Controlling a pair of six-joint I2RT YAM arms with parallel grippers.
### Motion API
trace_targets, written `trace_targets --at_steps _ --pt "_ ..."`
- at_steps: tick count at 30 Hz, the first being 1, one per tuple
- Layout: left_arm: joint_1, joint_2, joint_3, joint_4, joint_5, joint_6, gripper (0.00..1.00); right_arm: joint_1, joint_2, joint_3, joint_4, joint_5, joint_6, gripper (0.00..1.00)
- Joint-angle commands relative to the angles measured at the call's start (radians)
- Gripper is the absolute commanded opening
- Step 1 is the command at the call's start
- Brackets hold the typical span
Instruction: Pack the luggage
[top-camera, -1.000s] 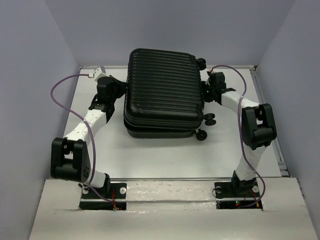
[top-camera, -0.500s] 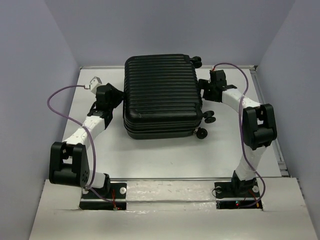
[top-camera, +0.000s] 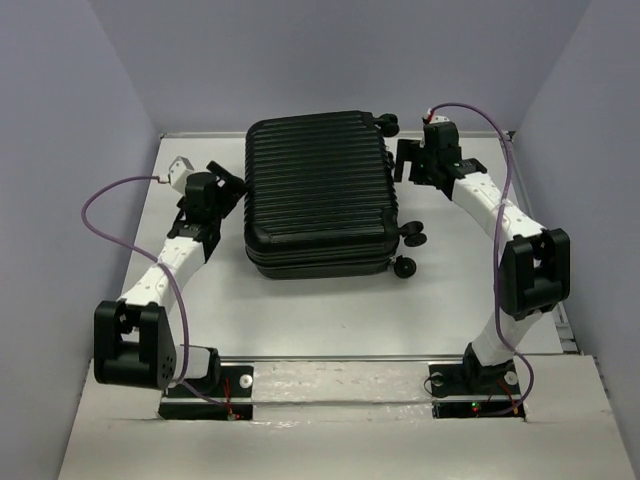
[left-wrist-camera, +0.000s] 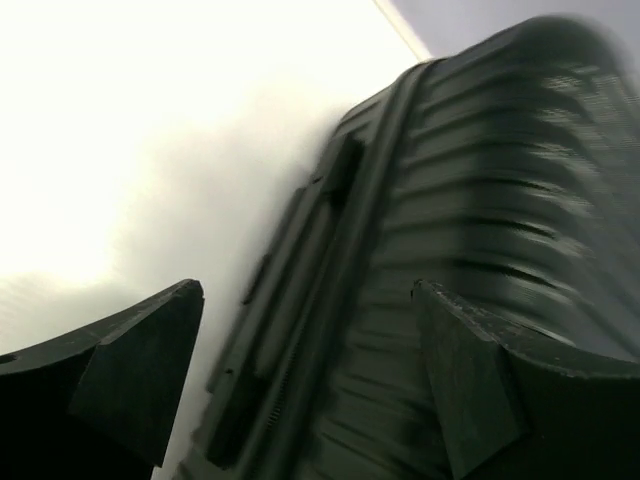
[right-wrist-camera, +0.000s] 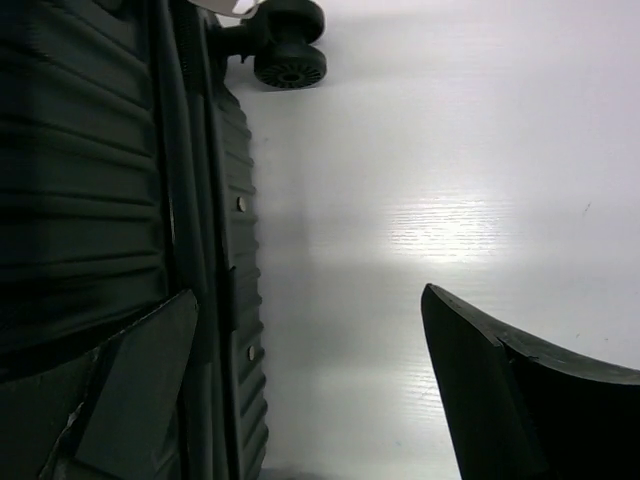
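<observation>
Task's thing: the large black hard-shell suitcase (top-camera: 318, 195) with a ribbed shell lies flat on its broad face, both shells together, on the far middle of the white worktop (top-camera: 300, 320).
Key relation: the suitcase sits between the two arms. Its left side faces the left fingers (left-wrist-camera: 130, 370), and its end with the small black caster wheels (right-wrist-camera: 290, 60) faces the right fingers (right-wrist-camera: 510, 400).
Long axis: from above the outline looks almost square. I judge that the axis runs left to right, toward the wheels, but this is not certain.
Nearer arm: both are just beside it, so neither is clearly nearer.
Left fingers: spread wide and holding nothing, with the side seam in the gap between them.
Right fingers: spread wide and holding nothing, beside the far right corner. I cannot tell if one touches the shell.
Left arm pose: elbow low near its base, forearm stretched forward, wrist turned toward the suitcase.
Right arm pose: elbow raised at the right, forearm reaching far and inward.
</observation>
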Motion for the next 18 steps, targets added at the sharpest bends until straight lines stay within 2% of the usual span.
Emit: trace_targets --at_steps 1,3,7,9,11,12,13,14,15,16,18 --pt "0.018 -0.140 0.022 0.030 0.030 -0.010 0.99 0.085 -0.046 0.034 -0.011 -0.028 0.019 0.99" --pt "0.070 -0.188 0.042 0.013 0.014 -0.021 0.99 0.085 -0.072 0.035 -0.009 -0.031 0.027 0.98" --pt "0.104 -0.266 0.082 0.007 0.032 -0.010 0.99 0.085 -0.177 0.000 0.028 -0.048 0.034 0.82" --pt "0.093 -0.316 0.079 0.015 0.093 0.013 0.98 0.085 -0.282 -0.060 0.087 -0.071 0.037 0.70" --pt "0.044 -0.355 0.062 0.021 0.138 0.040 0.93 0.085 -0.358 -0.110 0.153 -0.137 0.041 0.64" --pt "-0.029 -0.401 0.030 0.019 0.144 0.078 0.89 0.085 -0.426 -0.165 0.176 -0.167 0.048 0.53" --pt "-0.030 -0.427 0.015 0.013 0.141 0.100 0.84 0.085 -0.459 -0.192 0.190 -0.184 0.053 0.49" --pt "-0.115 -0.456 -0.026 0.010 0.140 0.114 0.76 0.085 -0.488 -0.218 0.213 -0.199 0.054 0.47" --pt "-0.158 -0.520 -0.050 0.010 0.144 0.125 0.61 0.085 -0.517 -0.274 0.219 -0.218 0.063 0.37" --pt "-0.201 -0.551 -0.066 -0.002 0.151 0.149 0.54 0.085 -0.577 -0.305 0.227 -0.264 0.073 0.27" --pt "-0.327 -0.651 -0.120 -0.037 0.154 0.162 0.29 0.147 -0.646 -0.435 0.270 -0.324 0.090 0.15"
